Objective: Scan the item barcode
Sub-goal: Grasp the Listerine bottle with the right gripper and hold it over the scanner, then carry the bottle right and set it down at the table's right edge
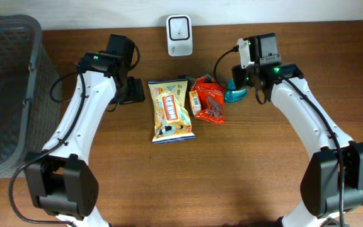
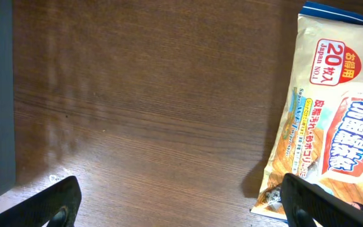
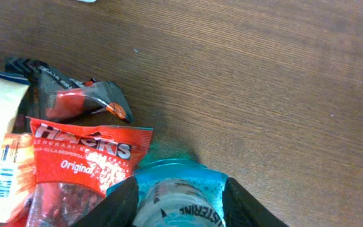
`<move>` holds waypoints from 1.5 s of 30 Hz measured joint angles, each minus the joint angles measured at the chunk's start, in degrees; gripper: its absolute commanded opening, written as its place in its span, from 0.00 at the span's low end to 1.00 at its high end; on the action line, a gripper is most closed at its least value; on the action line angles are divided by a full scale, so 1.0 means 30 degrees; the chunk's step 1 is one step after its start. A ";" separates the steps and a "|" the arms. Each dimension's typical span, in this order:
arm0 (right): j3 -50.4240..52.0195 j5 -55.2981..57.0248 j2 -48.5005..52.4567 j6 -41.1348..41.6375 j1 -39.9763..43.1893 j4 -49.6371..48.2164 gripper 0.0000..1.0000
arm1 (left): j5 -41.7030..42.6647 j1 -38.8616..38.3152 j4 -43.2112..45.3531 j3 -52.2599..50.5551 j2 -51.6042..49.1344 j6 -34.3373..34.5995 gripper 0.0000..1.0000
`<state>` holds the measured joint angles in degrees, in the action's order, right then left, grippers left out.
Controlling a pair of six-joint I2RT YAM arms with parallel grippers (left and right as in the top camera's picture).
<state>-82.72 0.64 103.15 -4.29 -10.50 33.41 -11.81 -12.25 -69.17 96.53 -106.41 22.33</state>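
Note:
A teal Listerine bottle [image 3: 181, 205] stands on the wooden table, just right of a red Hacks candy bag [image 3: 74, 164]. My right gripper [image 3: 180, 189] is closing on the bottle, one black finger on each side. From overhead, the bottle [image 1: 230, 95] shows under the right gripper [image 1: 239, 89]. The white scanner [image 1: 179, 27] stands at the table's back edge. My left gripper [image 2: 184, 205] is wide open over bare wood with nothing between its fingers, left of a yellow pack of wipes. No barcode on the bottle shows.
The yellow pack of wipes and the red bag [image 1: 210, 104] lie side by side mid-table. A dark crumpled wrapper [image 3: 74, 94] sits behind the red bag. A grey mesh basket [image 1: 5, 94] fills the far left.

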 measured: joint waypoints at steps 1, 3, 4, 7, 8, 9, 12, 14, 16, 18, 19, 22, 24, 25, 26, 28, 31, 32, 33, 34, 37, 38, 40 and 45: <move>0.0000 -0.0087 0.0000 0.0284 0.0007 -0.0102 0.29 | 0.0000 0.0000 0.0000 0.0000 0.0000 0.0000 0.99; 0.0000 -0.0080 0.0058 0.1457 0.0000 -0.0379 0.27 | -0.0007 0.0000 0.0000 0.0000 0.0000 0.0000 0.99; -0.0648 -0.0073 0.0204 0.2506 0.0000 0.0423 0.23 | 0.0000 0.0000 -0.0007 0.0000 0.0000 0.0000 0.99; -0.3075 -0.0087 0.0364 0.4685 0.0000 0.2528 0.21 | 0.0000 0.0000 -0.0015 0.0000 0.0000 0.0000 0.99; -0.4328 -0.0153 0.0364 0.5909 0.0000 0.2987 0.19 | 0.0000 0.0000 -0.0015 0.0000 0.0000 0.0000 0.99; -0.4830 -0.0328 0.0364 0.6943 0.0000 0.2732 0.18 | 0.0000 0.0000 -0.0015 0.0000 0.0000 0.0000 0.99; -0.5158 -0.1625 0.0379 1.0775 0.0000 0.0393 0.17 | 0.0000 0.0000 0.0007 0.0000 0.0000 0.0000 0.99; -0.5260 -0.3781 0.0860 1.3493 0.0007 -0.1610 0.15 | 0.0000 0.0000 -0.0058 0.0000 0.0000 0.0000 0.99; -0.5406 -0.7329 0.2776 1.7340 -0.0015 -0.4619 0.11 | 0.0000 0.0000 0.0000 0.0000 0.0000 0.0000 0.99; -0.5224 -1.0921 0.5217 2.1580 0.0000 -0.9012 0.12 | 0.0007 0.0000 0.0000 0.0000 0.0000 0.0000 0.99; -0.5362 -1.1599 0.5982 2.3154 -0.0029 -1.0397 0.11 | 0.0000 0.0000 0.0036 0.0000 0.0000 0.0000 0.99; -0.5348 -1.3114 0.7184 2.8793 -0.0029 -1.2932 0.12 | 0.0000 0.0000 0.0007 0.0000 0.0000 0.0000 0.99; -0.5348 -1.3056 0.7184 3.1773 -0.0029 -1.3289 0.11 | -0.0007 0.0000 0.0000 0.0000 0.0000 0.0000 0.99; -0.5355 -1.2961 0.7227 3.2909 -0.0029 -1.3296 0.11 | 0.0000 0.0000 0.0007 0.0000 0.0000 0.0000 0.99; -0.5362 -1.2735 0.7300 3.4119 -0.0029 -1.3289 0.11 | 0.0000 0.0000 0.0007 0.0000 0.0000 0.0000 0.99; -0.5362 -1.1919 0.7665 3.5743 -0.0029 -1.3427 0.12 | 0.0000 0.0000 0.0000 0.0000 0.0000 0.0000 0.99; -0.5362 -1.0338 0.8772 3.7062 -0.0029 -1.3369 0.13 | 0.0000 0.0000 0.0007 0.0000 0.0000 0.0000 0.99; -0.5362 -1.0156 0.8998 3.7419 -0.0015 -1.3427 0.13 | 0.0000 0.0000 0.0000 0.0000 0.0000 0.0000 0.99; -0.5362 -1.0076 0.9369 3.7762 -0.0015 -1.3610 0.13 | 0.0000 0.0000 0.0000 0.0000 0.0000 0.0000 0.99; -0.5362 -1.0076 0.9602 3.8068 -0.0015 -1.3712 0.13 | 0.0000 0.0000 0.0000 0.0000 0.0000 0.0000 0.99; -0.5362 -1.0069 0.9872 3.8454 0.0087 -1.3733 0.13 | 0.0000 0.0000 0.0000 0.0000 0.0000 0.0000 0.99; -0.5362 -1.0069 0.9872 3.8468 0.0124 -1.3733 0.13 | 0.0000 0.0000 0.0000 0.0000 0.0000 0.0000 0.99; -0.5362 -1.0076 0.9872 3.8519 0.0379 -1.3784 0.13 | 0.0000 0.0000 0.0000 0.0000 0.0000 0.0000 0.99; -0.5377 -1.0499 0.9989 3.8410 0.0947 -1.7507 0.04 | 0.0000 0.0000 -0.0015 0.0000 0.0000 0.0000 0.99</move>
<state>-98.85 -30.85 133.12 110.93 -7.66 -19.11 -11.81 -12.25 -69.21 96.53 -106.41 22.33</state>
